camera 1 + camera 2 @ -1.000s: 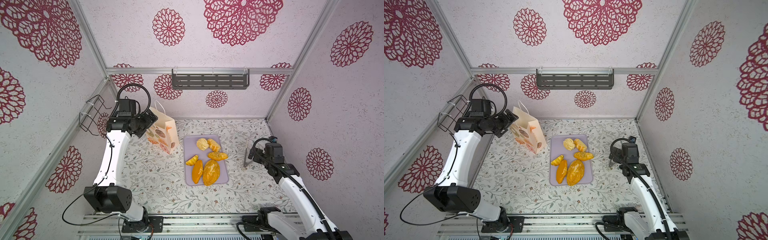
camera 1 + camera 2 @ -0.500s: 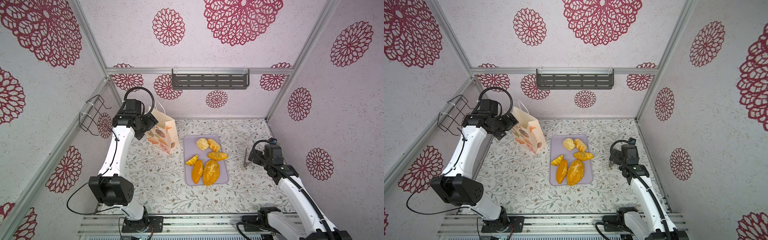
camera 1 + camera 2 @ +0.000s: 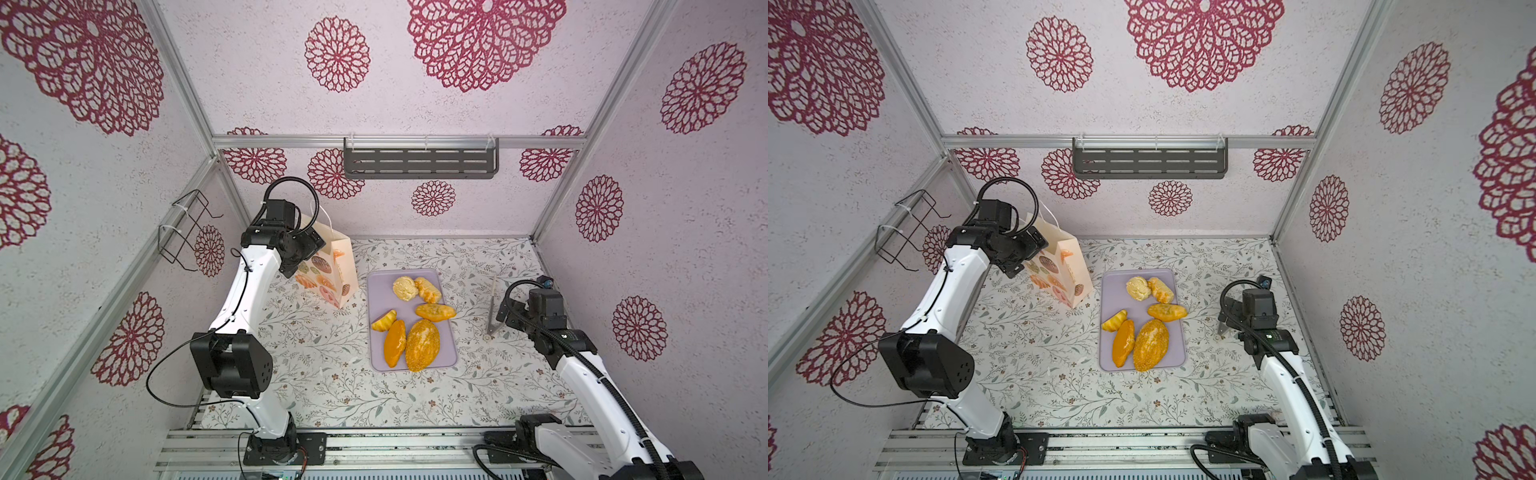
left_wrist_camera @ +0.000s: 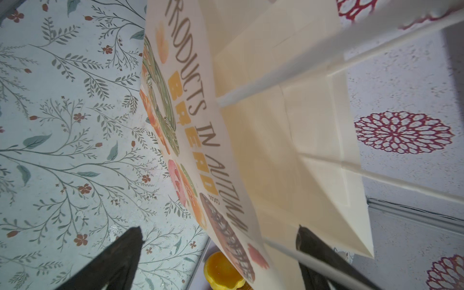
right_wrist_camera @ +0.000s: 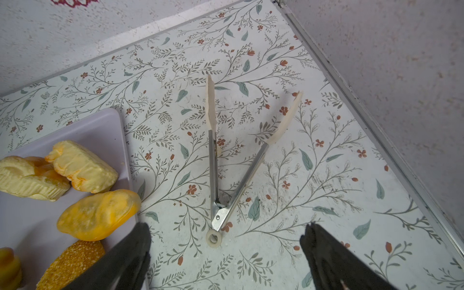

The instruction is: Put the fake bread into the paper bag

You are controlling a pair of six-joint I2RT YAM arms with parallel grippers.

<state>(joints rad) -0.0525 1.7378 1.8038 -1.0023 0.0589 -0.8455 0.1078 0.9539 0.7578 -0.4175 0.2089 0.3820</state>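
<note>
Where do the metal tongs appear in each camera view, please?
In a top view: tongs right of the lavender tray.
In a top view: one end shows beside the right arm.
Left wrist: not in it.
Right wrist: centre, splayed open.
Shared landmark: the lavender tray.

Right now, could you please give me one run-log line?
bread on tray | left pincer open at bag | right pincer open above tongs

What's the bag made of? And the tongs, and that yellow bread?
The paper bag looks like stiff matte paper: sharp creases and folds inside. The tongs look like shiny metal, with pale dull tips, maybe plastic or silicone. The fake bread looks like foam or soft plastic, probably: very bright yellow-orange, smooth, slightly glossy.
</note>
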